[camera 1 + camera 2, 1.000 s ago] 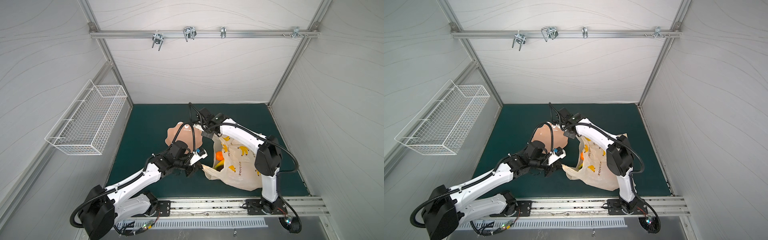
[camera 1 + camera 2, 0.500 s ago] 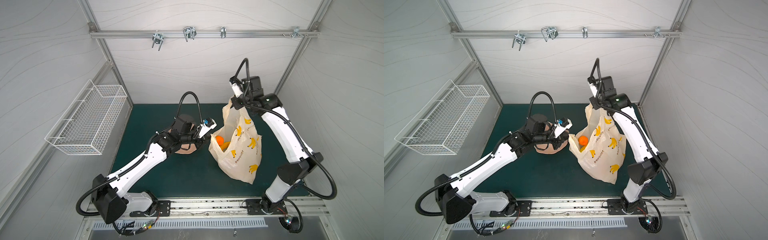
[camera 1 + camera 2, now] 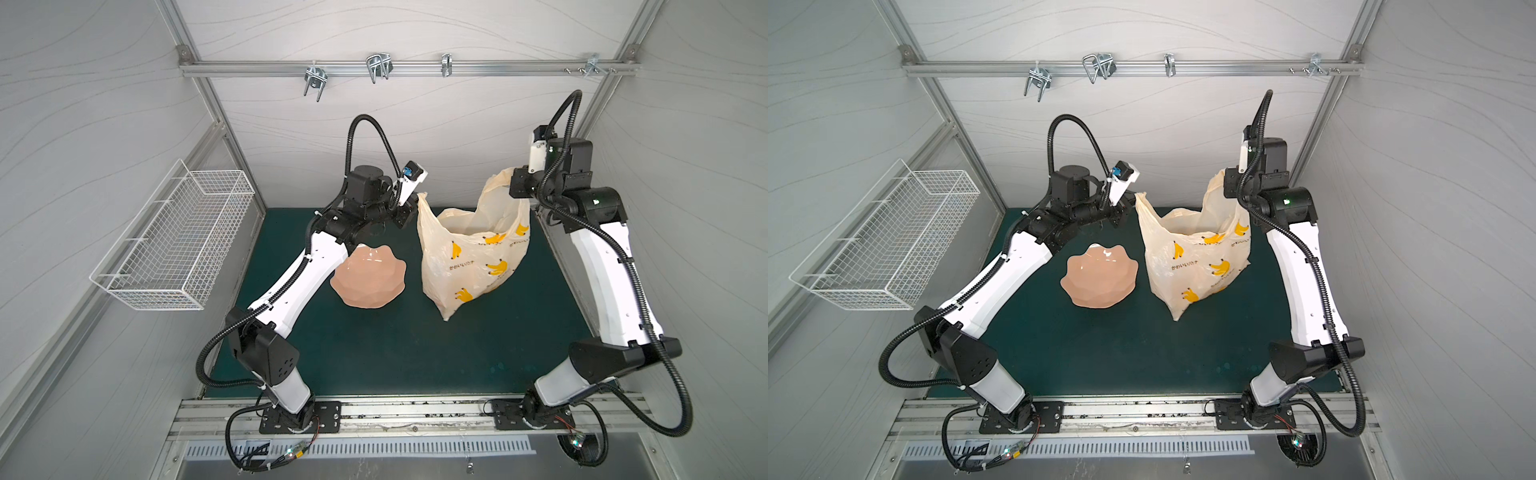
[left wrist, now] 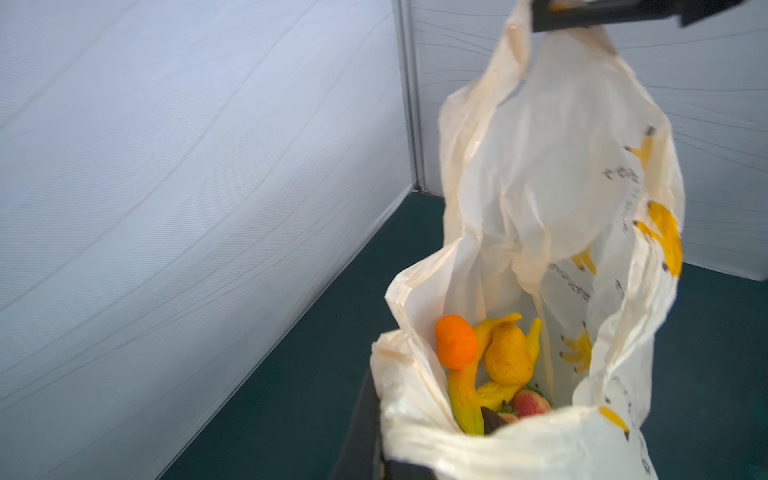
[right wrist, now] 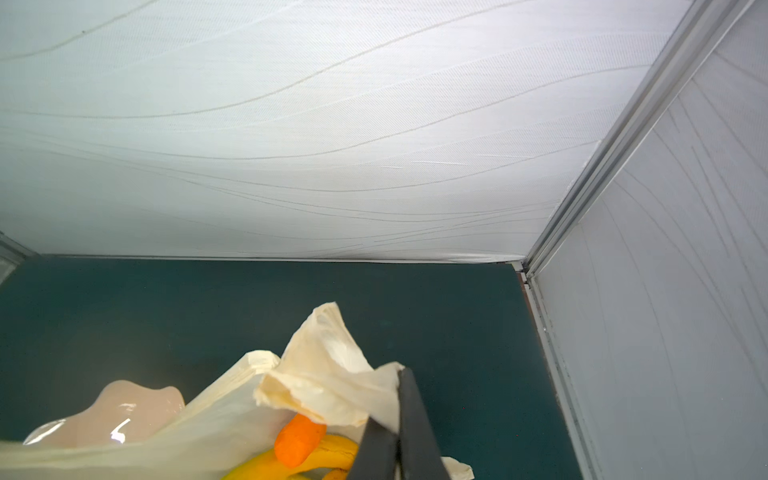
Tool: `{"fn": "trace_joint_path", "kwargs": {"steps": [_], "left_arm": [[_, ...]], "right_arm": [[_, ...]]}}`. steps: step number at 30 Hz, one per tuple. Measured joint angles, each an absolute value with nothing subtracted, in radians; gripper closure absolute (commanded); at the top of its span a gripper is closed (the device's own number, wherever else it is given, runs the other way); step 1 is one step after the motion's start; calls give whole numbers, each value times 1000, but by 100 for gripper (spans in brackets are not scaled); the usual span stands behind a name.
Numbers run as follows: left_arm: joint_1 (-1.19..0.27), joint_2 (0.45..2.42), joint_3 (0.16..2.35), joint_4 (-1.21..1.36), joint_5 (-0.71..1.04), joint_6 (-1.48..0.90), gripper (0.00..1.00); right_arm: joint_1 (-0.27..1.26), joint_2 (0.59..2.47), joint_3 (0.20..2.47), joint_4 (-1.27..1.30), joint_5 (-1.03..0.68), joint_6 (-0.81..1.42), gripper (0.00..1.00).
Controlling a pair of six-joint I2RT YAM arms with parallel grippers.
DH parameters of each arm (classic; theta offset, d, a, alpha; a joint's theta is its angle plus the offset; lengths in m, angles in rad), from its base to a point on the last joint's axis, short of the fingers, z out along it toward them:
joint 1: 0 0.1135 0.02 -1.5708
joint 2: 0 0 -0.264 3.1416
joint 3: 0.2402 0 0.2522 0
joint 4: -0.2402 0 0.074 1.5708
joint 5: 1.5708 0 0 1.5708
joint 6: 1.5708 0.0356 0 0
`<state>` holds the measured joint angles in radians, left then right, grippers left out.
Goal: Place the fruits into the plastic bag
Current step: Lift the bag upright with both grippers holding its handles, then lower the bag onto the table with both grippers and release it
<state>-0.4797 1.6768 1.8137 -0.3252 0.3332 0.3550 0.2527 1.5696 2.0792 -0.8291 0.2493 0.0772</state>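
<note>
In both top views the plastic bag (image 3: 469, 266) is held up by left gripper (image 3: 411, 205) and right gripper (image 3: 514, 183), each clamped on a handle. In the left wrist view the fruits (image 4: 498, 361) lie inside; filling is judged done, and a gentle set-down is called for

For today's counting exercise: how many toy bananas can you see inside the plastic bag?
2. One banana curves partly under the orange; the other banana lies behind the pear shape. More could be hidden deeper in the plastic bag.
</note>
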Motion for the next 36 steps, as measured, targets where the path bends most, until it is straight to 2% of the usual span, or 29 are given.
{"fn": "trace_joint_path", "kwargs": {"steps": [8, 25, 31, 36], "left_arm": [[-386, 1852, 2141, -329, 310, 339, 100], [-335, 2129, 2447, -281, 310, 254, 100], [-307, 2123, 2440, -256, 316, 254, 100], [-300, 2047, 2233, -170, 330, 250, 100]], "right_arm": [[249, 1502, 1975, -784, 241, 223, 100], [248, 1357, 1666, -683, 217, 356, 100], [248, 1318, 1572, -656, 170, 429, 100], [277, 1313, 1531, -641, 131, 467, 100]]}}
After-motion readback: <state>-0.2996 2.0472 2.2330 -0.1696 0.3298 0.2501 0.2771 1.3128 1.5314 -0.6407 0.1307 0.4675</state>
